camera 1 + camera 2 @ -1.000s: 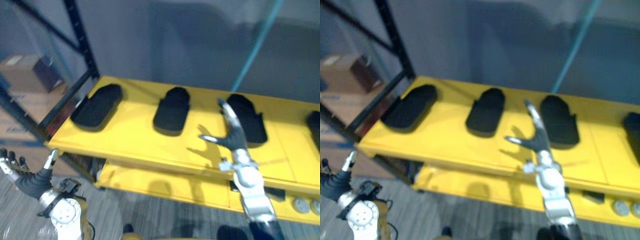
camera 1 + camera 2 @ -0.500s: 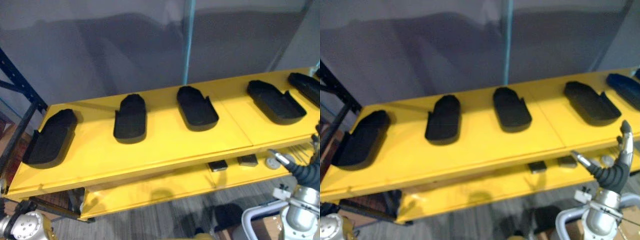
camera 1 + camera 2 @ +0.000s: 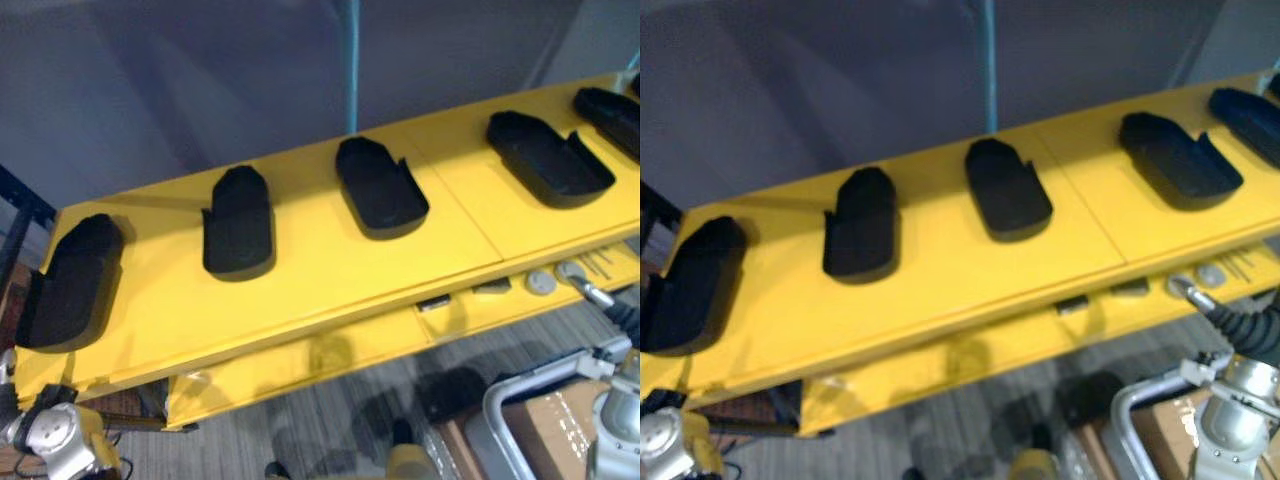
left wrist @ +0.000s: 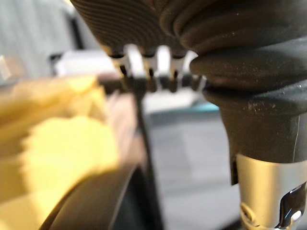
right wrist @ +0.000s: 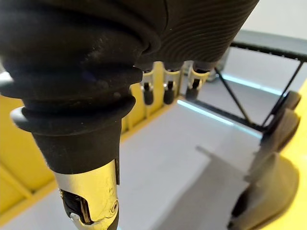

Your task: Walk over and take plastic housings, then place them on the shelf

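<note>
At least six housings (image 3: 380, 185) lie in a row on the top board of the yellow shelf (image 3: 300, 290), well apart from one another. Each has its long axis running from the board's front edge toward the back, so they sit side by side. The two at my left and the middle one have a rounded end toward the back. The fourth is skewed, with its near end swung to my right. The fifth and sixth housings are cut off at the picture's edge, so I cannot read their shape.

On the lower board (image 3: 300, 370) I count two round discs (image 3: 540, 283) and two small dark blocks (image 3: 433, 302); what they are I cannot make out.

My right hand (image 3: 1240, 325) hangs low in front of the shelf's right end, apart from every housing. Its fingers (image 5: 168, 88) are loose and straight in a row, with the thumb out to one side. My left hand (image 4: 139, 28) is beside the shelf's left end; it is spread.
</note>
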Controlling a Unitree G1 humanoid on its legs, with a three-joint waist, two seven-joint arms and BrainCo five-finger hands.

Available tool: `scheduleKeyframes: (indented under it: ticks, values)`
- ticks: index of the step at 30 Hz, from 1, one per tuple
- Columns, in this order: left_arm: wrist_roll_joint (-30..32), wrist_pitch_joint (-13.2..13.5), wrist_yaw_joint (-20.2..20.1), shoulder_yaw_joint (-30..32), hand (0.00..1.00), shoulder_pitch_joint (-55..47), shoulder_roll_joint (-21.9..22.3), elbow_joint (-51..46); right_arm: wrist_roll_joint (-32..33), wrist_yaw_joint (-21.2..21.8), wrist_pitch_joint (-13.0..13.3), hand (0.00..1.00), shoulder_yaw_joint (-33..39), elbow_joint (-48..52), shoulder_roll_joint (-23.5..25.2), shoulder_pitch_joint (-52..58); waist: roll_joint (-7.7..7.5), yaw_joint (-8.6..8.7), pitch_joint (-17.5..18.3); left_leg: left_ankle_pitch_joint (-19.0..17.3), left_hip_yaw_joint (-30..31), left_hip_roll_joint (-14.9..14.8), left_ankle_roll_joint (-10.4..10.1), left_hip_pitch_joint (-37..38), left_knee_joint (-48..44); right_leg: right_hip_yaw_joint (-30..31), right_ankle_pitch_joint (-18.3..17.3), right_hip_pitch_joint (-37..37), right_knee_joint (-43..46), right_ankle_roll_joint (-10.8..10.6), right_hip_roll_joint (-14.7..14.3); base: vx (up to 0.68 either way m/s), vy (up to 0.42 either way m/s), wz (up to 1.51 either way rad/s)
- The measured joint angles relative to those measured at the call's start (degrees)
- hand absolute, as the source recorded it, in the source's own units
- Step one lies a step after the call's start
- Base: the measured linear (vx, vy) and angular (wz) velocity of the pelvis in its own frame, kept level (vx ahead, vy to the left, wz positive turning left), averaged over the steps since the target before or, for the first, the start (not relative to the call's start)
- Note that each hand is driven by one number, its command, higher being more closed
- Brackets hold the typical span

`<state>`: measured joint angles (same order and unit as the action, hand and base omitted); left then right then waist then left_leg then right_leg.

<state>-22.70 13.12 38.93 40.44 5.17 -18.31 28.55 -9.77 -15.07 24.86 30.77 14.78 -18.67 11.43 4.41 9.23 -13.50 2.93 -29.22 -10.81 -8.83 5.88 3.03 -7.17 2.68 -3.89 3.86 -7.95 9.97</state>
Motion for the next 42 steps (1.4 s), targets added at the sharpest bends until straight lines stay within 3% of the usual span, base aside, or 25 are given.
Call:
scheduleKeyframes:
  ticks: [7,14,20,26,30,32,35,38,40,42]
  values:
    - [-8.2,-1.1,-4.2,-1.8,0.0,5.0,-4.1,3.9,0.0,0.0,0.0,0.0,-0.6,0.1,-1.9,-0.7,0.14,1.56,-3.2,-1.0,-1.4,0.0,0.5,-0.9,-1.7,1.9,0.1,-1.8,0.8,-0.1,0.1,0.0,0.002,-0.12]
    - [-10.8,-1.8,-4.4,-3.2,0.0,8.2,-5.7,5.8,0.0,0.0,-0.4,0.0,-0.6,0.9,-2.1,-0.5,-0.2,2.36,-5.5,-1.5,-1.8,0.0,0.6,-1.0,-2.4,2.6,0.1,-2.3,1.1,-0.2,0.0,0.01,-0.002,-0.05]
    - [-11.2,-2.3,-3.0,-3.3,0.0,9.2,-7.9,7.7,0.1,0.0,-0.4,0.0,-0.6,2.5,-2.2,-0.3,-0.32,2.8,-7.0,-2.7,-2.9,-0.2,0.5,-1.4,-3.8,4.0,0.2,-3.1,1.5,-0.2,0.0,0.0,0.001,-0.09]
    - [-12.8,1.1,1.7,-5.0,0.0,10.4,-7.9,7.4,2.4,-0.1,-0.4,0.0,-0.6,2.8,-1.6,-0.1,-0.51,2.8,-7.1,-3.0,-2.7,-0.3,0.5,-1.9,-4.4,4.0,0.2,-3.3,1.6,-0.2,0.0,0.0,0.0,0.0]
    - [-5.4,2.5,10.0,-5.1,0.0,5.9,-2.9,-5.0,2.3,-0.1,-0.4,0.0,-0.7,3.4,1.3,1.9,-0.62,2.44,-7.2,-3.1,-2.5,-0.4,0.5,-1.5,-4.5,3.6,0.1,-2.2,1.3,-0.2,0.0,0.0,0.0,0.03]
    - [0.7,2.8,13.6,-5.1,0.0,0.4,2.1,-18.4,2.3,-0.2,-0.5,0.0,-0.7,4.9,4.0,4.6,-0.59,2.18,-7.1,-3.2,-1.4,-0.6,0.5,-0.5,-4.3,2.3,0.0,0.1,0.5,-0.3,0.1,0.02,-0.008,0.19]
    - [3.7,2.3,14.4,-5.2,0.0,-6.4,7.9,-34.0,2.3,-0.6,-0.6,0.0,-0.9,8.0,6.7,7.1,-0.45,0.83,-6.9,-3.2,-0.9,-0.5,0.5,0.3,-4.0,1.2,-0.3,1.5,0.2,-0.6,0.2,0.0,0.0,0.19]
    - [5.5,0.0,12.6,-7.4,0.0,-17.0,16.1,-52.3,2.2,-2.0,-1.6,0.0,-2.8,11.5,11.0,9.2,-0.24,-0.27,-5.6,-3.2,1.9,-0.3,0.5,0.2,-3.7,-1.3,-0.6,3.7,-0.8,-1.0,0.7,0.01,-0.003,0.43]
    - [6.2,-0.9,7.0,-12.1,0.0,-24.9,21.6,-62.3,2.2,-3.4,-2.3,0.0,-4.6,12.7,13.8,10.2,-0.08,-1.98,-3.0,-3.1,3.6,-0.1,0.4,0.4,-3.4,-3.5,-0.7,5.6,-1.7,-1.1,1.0,0.05,0.003,0.4]
    - [9.2,-1.1,2.3,-13.6,0.0,-27.4,22.6,-64.2,2.1,-4.4,-2.6,0.0,-5.9,13.0,14.9,9.3,-0.06,-3.21,-2.3,-3.0,5.0,0.0,0.3,1.2,-3.3,-4.9,-0.8,7.6,-2.3,-1.1,1.0,0.03,-0.004,0.37]
